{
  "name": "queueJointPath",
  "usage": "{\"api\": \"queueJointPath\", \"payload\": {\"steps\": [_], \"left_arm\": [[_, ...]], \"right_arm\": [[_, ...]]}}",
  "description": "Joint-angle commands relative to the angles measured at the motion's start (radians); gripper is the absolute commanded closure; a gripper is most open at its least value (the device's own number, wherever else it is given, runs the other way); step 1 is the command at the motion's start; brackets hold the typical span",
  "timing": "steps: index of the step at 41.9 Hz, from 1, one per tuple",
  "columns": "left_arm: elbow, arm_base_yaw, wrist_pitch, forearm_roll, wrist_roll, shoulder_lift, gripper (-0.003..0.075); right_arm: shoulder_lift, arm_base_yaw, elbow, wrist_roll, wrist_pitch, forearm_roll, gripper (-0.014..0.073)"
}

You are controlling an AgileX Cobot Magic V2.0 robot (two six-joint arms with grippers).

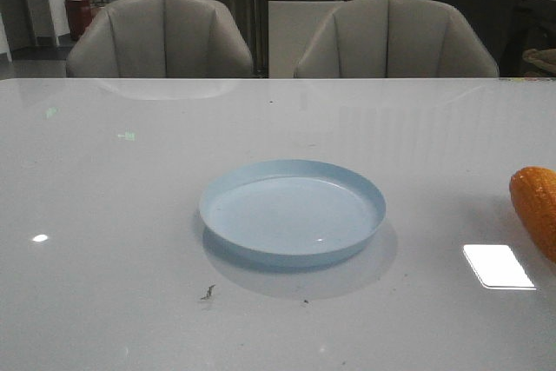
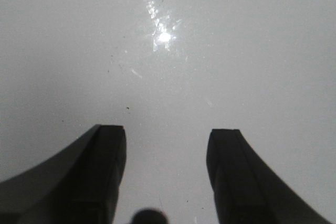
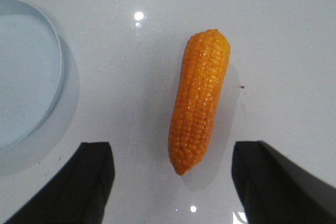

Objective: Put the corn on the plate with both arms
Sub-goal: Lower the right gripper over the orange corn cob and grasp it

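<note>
The pale blue plate (image 1: pixel 292 212) sits empty at the middle of the white table; its rim (image 3: pixel 54 72) also shows in the right wrist view. The orange corn (image 1: pixel 537 208) lies on the table at the far right edge of the front view. From the right wrist the whole corn (image 3: pixel 199 100) is seen lying flat, its tapered end pointing between the fingers. My right gripper (image 3: pixel 173 153) hangs open above it, apart from it. My left gripper (image 2: pixel 167 135) is open over bare table. Neither gripper shows in the front view.
Two grey chairs (image 1: pixel 161 36) (image 1: pixel 395 39) stand behind the table's far edge. A bright light reflection (image 1: pixel 498 266) lies on the tabletop near the corn. Small dark specks (image 1: pixel 208 293) mark the surface in front of the plate.
</note>
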Motion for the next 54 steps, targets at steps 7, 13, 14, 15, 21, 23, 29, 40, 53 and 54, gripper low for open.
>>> {"api": "queueJointPath", "payload": {"steps": [7,13,14,15,21,23,29,40,53,54], "left_arm": [[-0.018,0.002,-0.06,-0.027,-0.012,-0.037,0.0313],[-0.018,0.002,-0.062,-0.027,-0.012,-0.037,0.0313],[-0.018,0.002,-0.062,-0.027,-0.012,-0.037,0.0313],[-0.018,0.002,-0.062,-0.027,-0.012,-0.037,0.0313],[-0.018,0.002,-0.062,-0.027,-0.012,-0.037,0.0313],[-0.018,0.002,-0.062,-0.027,-0.012,-0.037,0.0313],[-0.018,0.002,-0.062,-0.027,-0.012,-0.037,0.0313],[-0.018,0.002,-0.062,-0.027,-0.012,-0.037,0.0313],[-0.018,0.002,-0.062,-0.027,-0.012,-0.037,0.0313],[-0.018,0.002,-0.062,-0.027,-0.012,-0.037,0.0313]], "right_arm": [[0.184,-0.004,-0.132,0.018,-0.135,-0.003,-0.0006],[0.311,-0.004,-0.182,0.018,-0.135,-0.004,-0.0005],[0.329,-0.004,-0.186,0.018,-0.136,-0.004,-0.0005],[0.346,-0.004,-0.192,0.018,-0.136,-0.004,-0.0005],[0.439,-0.004,-0.22,0.018,-0.137,-0.015,-0.0005],[0.466,-0.004,-0.228,0.018,-0.136,-0.017,-0.0004],[0.521,-0.004,-0.238,0.018,-0.147,-0.032,0.0001],[0.56,-0.004,-0.238,0.017,-0.151,-0.061,0.0132],[0.56,0.019,-0.369,0.016,-0.094,-0.072,0.0326],[0.56,0.026,-0.396,0.016,-0.082,-0.072,0.0326]]}}
